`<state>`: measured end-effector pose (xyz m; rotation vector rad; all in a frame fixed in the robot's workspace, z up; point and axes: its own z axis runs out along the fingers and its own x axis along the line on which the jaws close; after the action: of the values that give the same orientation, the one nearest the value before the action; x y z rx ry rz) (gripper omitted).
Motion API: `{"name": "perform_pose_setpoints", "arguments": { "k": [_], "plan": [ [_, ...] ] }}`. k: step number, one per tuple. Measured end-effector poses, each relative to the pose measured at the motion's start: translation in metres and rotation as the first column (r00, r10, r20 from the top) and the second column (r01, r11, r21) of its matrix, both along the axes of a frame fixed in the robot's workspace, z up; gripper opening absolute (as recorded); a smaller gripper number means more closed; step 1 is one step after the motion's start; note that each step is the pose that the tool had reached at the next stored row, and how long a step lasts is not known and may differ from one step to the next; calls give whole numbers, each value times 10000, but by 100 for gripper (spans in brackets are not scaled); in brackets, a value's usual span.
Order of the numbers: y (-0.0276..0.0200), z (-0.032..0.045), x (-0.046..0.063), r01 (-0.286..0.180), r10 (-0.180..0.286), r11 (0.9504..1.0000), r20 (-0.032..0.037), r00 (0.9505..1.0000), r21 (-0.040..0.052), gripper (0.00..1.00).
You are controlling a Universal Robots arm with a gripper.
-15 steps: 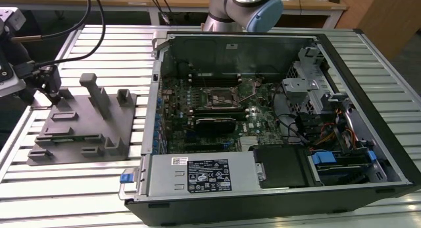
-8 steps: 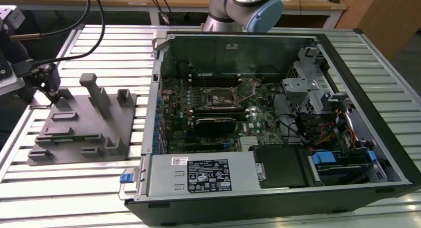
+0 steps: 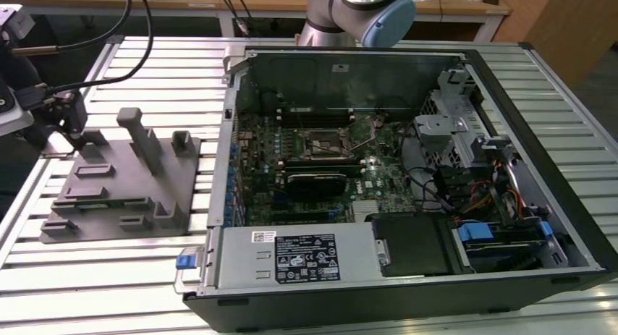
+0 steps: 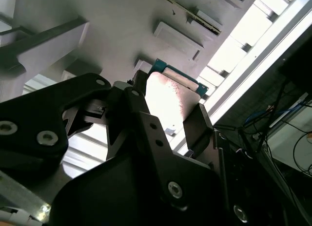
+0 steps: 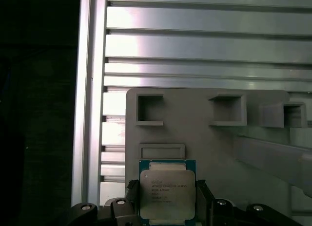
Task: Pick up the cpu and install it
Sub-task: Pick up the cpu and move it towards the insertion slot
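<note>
From my remote seat I see the pincer (image 3: 69, 125) low over the corner of the grey tray (image 3: 116, 197) nearest the exterior view's left, on the slatted tabletop (image 3: 126, 277). In both wrist views its two black fingers (image 5: 132, 189) sit against opposite edges of the cpu (image 5: 167, 192), so I read the pincer (image 4: 170, 109) as clenched on the cpu (image 4: 170, 97), which lies flat, silvery top outward, over the tray's surface (image 5: 195, 138). The open computer case (image 3: 338, 74) stands well apart, with its black socket (image 3: 323, 141) uncovered on the board.
</note>
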<state>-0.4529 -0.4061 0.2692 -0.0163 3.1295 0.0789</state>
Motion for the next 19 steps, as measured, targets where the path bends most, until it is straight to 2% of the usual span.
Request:
{"name": "perform_pose_setpoints", "arguments": {
  "k": [19],
  "plan": [
    [7, 95, 0, 0, 0, 10000, 0, 10000, 0, 54]
  ]
}}
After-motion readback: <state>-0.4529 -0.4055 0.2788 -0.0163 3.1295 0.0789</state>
